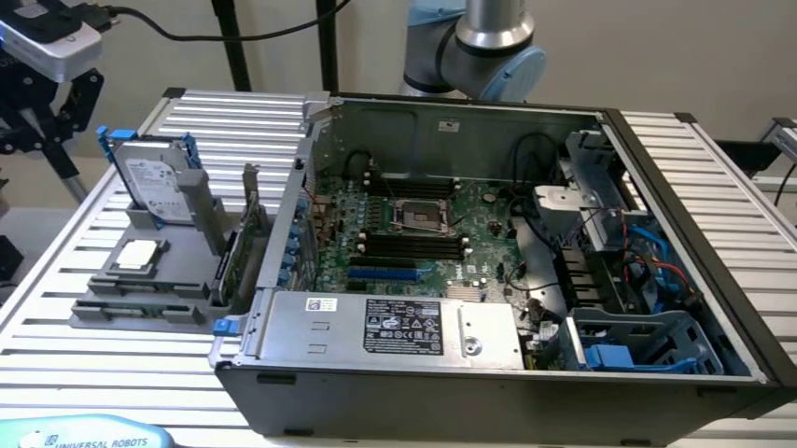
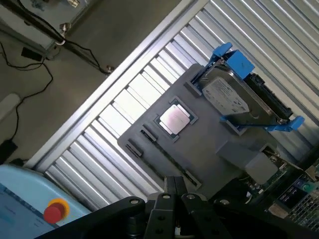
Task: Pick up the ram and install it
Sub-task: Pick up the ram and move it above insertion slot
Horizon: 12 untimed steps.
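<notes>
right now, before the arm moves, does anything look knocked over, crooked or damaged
Nothing stands out. The hard drive stands on edge in its holder on the grey tray, the processor chip lies flat in its pocket, and the open computer case rests flat on the table.

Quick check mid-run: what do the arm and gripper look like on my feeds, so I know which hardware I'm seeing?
The arm is a silver metal tube with rounded light-blue joint caps. The gripper is matte black, with two narrow flat fingers on angular linkages fastened by silvery pins.
</notes>
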{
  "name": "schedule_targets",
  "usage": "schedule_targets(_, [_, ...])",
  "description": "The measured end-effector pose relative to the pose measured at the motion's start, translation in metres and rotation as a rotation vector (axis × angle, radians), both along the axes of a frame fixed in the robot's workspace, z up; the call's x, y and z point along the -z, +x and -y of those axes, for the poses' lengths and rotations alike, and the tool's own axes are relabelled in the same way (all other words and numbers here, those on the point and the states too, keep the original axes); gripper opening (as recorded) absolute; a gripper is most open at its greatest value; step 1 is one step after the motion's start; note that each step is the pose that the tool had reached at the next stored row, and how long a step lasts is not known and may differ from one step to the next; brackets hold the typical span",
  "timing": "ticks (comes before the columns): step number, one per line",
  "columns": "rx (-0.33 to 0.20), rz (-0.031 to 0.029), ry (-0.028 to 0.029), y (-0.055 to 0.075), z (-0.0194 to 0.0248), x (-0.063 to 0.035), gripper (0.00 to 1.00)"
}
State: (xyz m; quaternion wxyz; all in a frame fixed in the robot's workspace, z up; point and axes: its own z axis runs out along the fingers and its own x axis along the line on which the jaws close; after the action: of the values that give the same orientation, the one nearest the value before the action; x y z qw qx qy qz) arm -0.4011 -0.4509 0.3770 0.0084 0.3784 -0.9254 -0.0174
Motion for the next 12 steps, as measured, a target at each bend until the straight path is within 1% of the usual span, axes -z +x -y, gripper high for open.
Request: schedule_targets(12, [-0.218,-0.0001,-0.0002,0.0000,0.0000,0.0013,0.11])
